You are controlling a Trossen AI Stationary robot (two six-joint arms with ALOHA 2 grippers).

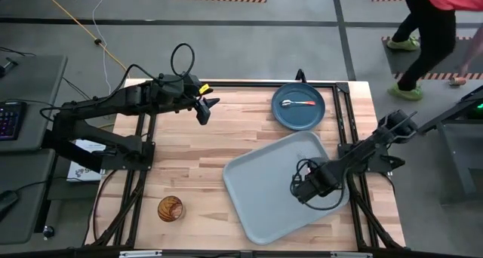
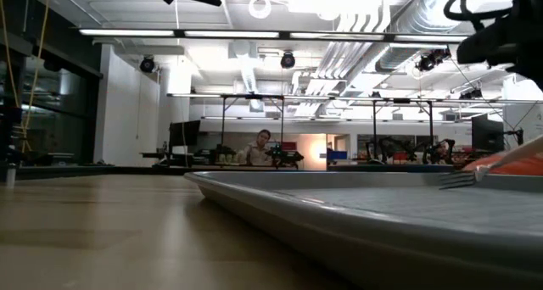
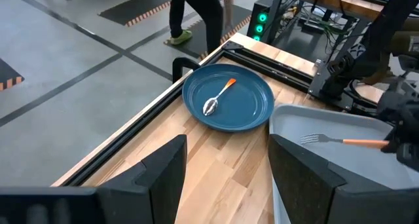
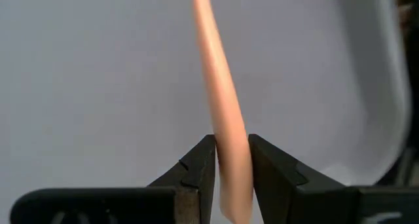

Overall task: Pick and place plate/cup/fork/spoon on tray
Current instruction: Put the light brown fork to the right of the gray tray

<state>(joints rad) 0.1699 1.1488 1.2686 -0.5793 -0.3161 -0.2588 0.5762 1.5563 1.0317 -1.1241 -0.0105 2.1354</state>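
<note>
The pale grey-blue tray [image 1: 264, 190] lies on the table's near right. Over its right part my right gripper [image 1: 306, 188] is shut on the orange-handled fork [image 3: 340, 141], whose tines [image 2: 458, 181] hang low above the tray floor. The teal plate [image 1: 298, 116] sits on the table beyond the tray, with the red-handled spoon [image 1: 298, 103] lying in it. The amber cup [image 1: 170, 208] stands on the table at the near left. My left gripper [image 1: 205, 107] hovers open above the far left of the table, with nothing between its fingers. My right gripper pinches the fork's orange handle [image 4: 226, 135] between its two fingers, near the handle's free end. The fingers point down and lie across the handle. The fork is nearly level, just over the tray; whether its tines touch the tray I cannot tell.
A dark metal frame [image 1: 249, 84] runs along the table's far edge and sides. A person [image 1: 430, 32] stands on the floor beyond the far right corner. Bare wood [image 1: 196, 160] lies between the cup, the tray and the plate.
</note>
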